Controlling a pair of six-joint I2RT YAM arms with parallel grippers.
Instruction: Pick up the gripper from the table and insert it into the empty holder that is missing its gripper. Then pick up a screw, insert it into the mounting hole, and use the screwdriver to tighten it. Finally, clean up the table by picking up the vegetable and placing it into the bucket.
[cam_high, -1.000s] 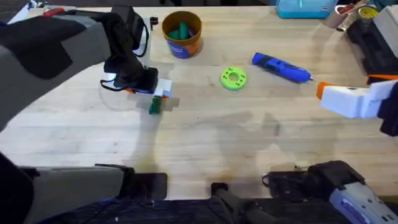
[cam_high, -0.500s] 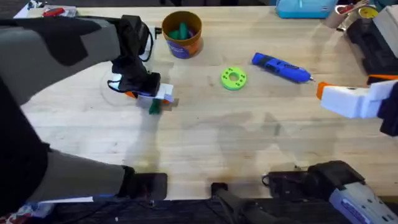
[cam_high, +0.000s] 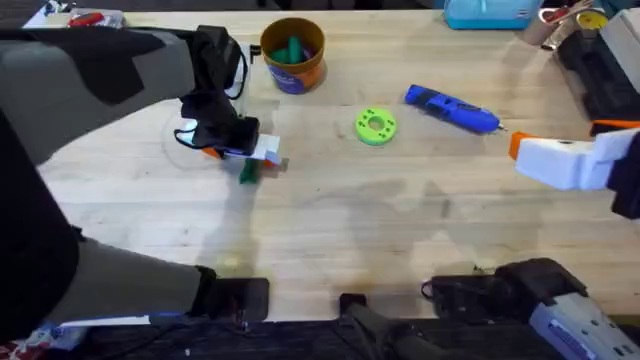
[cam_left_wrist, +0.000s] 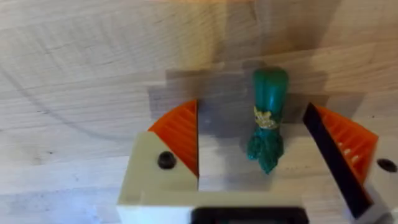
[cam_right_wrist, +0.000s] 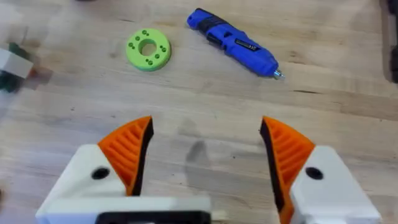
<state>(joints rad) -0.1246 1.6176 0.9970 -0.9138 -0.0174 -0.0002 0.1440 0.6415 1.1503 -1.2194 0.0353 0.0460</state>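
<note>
- Between my left hand's two orange pads lies the green vegetable, flat on the wooden surface; the jaws stand wide apart on either side of it and neither pad touches it, so I have hold of nothing.
- From overhead I see that vegetable left of the middle of the surface, with the left hand directly over it.
- Toward the far edge, the bucket stands upright with something green inside.
- Right of the middle lies the green disc, and beyond it the blue screwdriver on its side, well apart from the vegetable.
- At the right edge my right hand hangs above bare wood, wide open and gripping nothing, the disc and the screwdriver ahead of it.
</note>
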